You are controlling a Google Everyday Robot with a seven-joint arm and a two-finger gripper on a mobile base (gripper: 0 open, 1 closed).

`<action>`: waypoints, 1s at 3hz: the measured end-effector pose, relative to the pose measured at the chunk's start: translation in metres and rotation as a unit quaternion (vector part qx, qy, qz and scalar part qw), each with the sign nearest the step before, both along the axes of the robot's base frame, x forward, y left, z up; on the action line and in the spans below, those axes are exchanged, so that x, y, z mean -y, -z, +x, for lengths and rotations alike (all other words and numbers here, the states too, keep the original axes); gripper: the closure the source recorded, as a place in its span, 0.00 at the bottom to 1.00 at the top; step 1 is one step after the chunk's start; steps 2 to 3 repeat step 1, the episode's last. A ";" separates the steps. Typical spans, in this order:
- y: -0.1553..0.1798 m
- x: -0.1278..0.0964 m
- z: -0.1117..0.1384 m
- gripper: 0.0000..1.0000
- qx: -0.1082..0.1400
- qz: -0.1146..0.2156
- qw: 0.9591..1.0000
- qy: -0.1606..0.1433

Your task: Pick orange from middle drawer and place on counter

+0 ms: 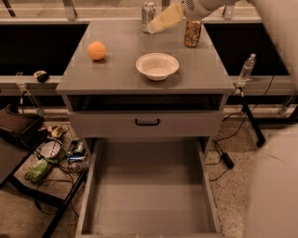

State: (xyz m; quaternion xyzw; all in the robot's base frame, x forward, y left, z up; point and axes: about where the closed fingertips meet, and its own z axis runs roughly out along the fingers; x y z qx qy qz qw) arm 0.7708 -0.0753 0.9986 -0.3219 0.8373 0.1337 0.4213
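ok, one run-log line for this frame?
phase: orange placed | orange: on counter, left of white bowl | middle drawer: open, no orange inside | gripper: above counter's back edge, apart from orange

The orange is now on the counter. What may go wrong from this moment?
1. The orange is round and lies free on the flat counter, towards its left edge; it might roll off.
2. The gripper hangs at the back, beside the silver can and near the brown can; a sideways move might knock one over.
3. The middle drawer stands pulled out; the base might bump it.
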 end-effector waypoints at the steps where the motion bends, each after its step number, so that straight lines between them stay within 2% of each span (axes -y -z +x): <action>1: 0.012 0.064 -0.026 0.00 -0.006 0.002 0.997 0.081; 3: 0.012 0.064 -0.026 0.00 -0.006 0.002 0.997 0.081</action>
